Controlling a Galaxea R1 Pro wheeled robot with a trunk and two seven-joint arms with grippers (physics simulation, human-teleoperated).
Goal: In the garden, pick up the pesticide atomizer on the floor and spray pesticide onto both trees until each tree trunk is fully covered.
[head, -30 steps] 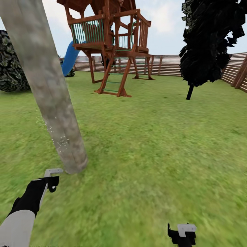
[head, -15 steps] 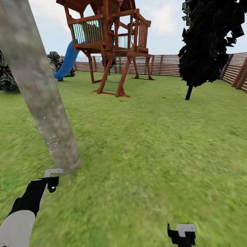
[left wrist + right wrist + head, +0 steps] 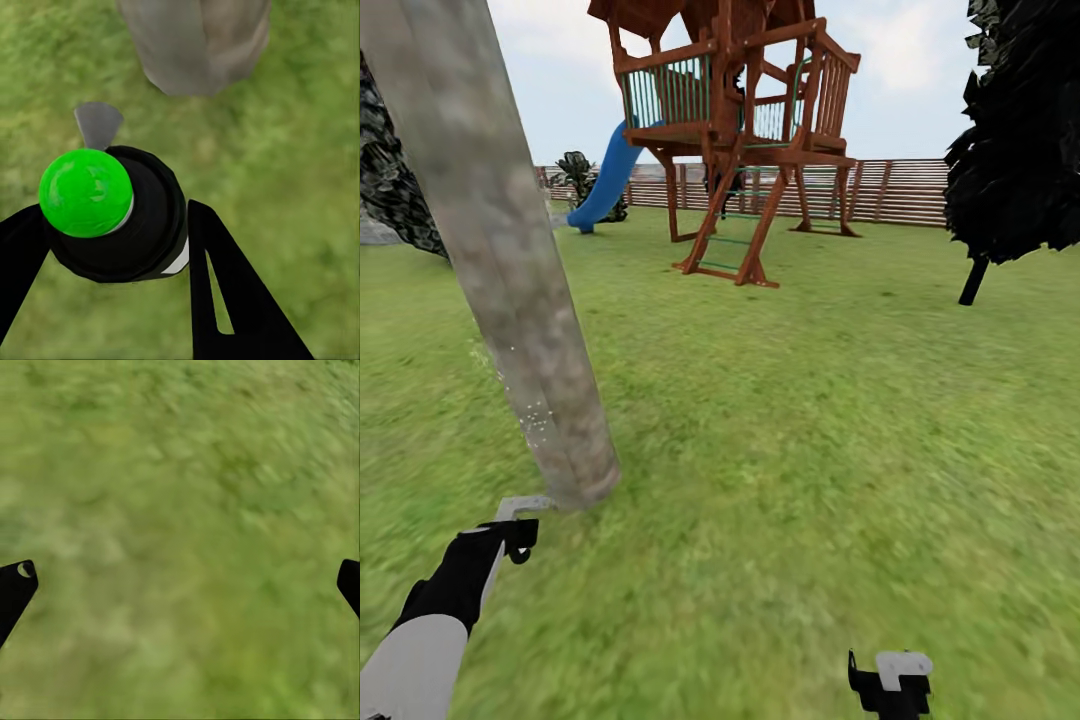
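Your atomizer (image 3: 120, 214) sits gripped in the left pincer (image 3: 112, 247), a black finger (image 3: 225, 292) pressed on each side of its black top. A bright green spot (image 3: 86, 193) shows on that top, and the grey nozzle tab (image 3: 97, 124) points toward the trunk (image 3: 196, 41). In the head view the left pincer (image 3: 510, 530) hangs low at your left with the nozzle (image 3: 520, 507) just beside the foot of the trunk (image 3: 510, 270); you cannot tell whether they touch. The trunk leans across the view's left side, and fine pale specks dot its lower left edge.

Your right pincer (image 3: 890, 680) rides low at the view's bottom edge, well apart from the trunk. From its wrist camera the two fingertips (image 3: 15, 589) stand spread wide over bare grass (image 3: 180, 540), holding nothing.

To the right of the trunk you have a broad stretch of lawn (image 3: 840, 420) running out to the fence (image 3: 900, 190). A wooden play tower (image 3: 740, 130) with a blue slide (image 3: 605, 180) stands far ahead, a black-leafed tree (image 3: 1020, 140) at the far right, and a dark shrub (image 3: 395, 180) behind the trunk at the left edge.
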